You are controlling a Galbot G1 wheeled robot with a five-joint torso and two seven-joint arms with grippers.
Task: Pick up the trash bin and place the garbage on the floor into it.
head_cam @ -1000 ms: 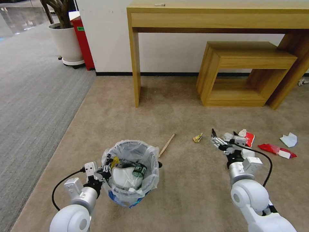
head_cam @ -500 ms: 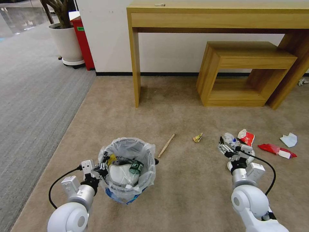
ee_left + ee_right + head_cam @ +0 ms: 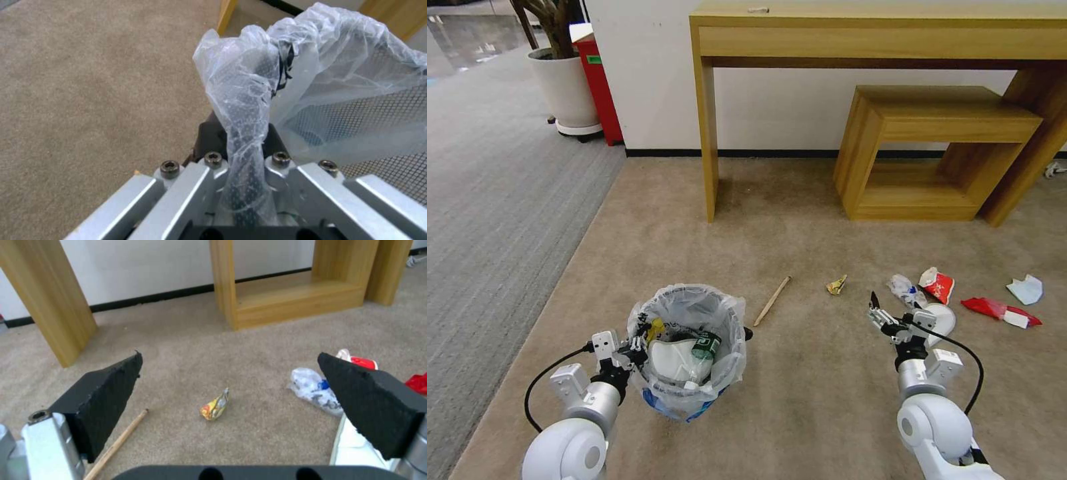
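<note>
At the lower left of the head view, the left gripper [image 3: 632, 348] is clenched on the rim of the small round black wire-mesh trash bin [image 3: 688, 353] lined with crinkly clear plastic. In the left wrist view a twist of that liner [image 3: 244, 133] runs down between the closed fingers, with mesh wall beside it. The bin sits just beside the gripper, low and left of centre, with white and green litter already inside it.

At the lower right, the right gripper [image 3: 892, 320] hangs above the beige carpet [image 3: 800, 227], its jaws spread wide and holding nothing. In the right wrist view the black pads [image 3: 106, 396] frame a crumpled yellow wrapper [image 3: 215, 405], with a thin wooden stick [image 3: 116, 445] near one pad and a crumpled clear plastic bag [image 3: 313, 390] near the other.

Farther up the head view, the stick [image 3: 772, 300] lies just right of the bin and the wrapper [image 3: 836, 285] sits at centre. To the right lie a red-and-white paper carton [image 3: 938, 285], a red foil packet [image 3: 999, 311] and a white scrap of paper [image 3: 1025, 289].

The step in hand looks like choosing the next piece. To do it well, centre the open jaws over one item, come straight down until the pads flank it, and close fully, since the wrapper is thin and likely to slip. Keep the bin level meanwhile.
</note>
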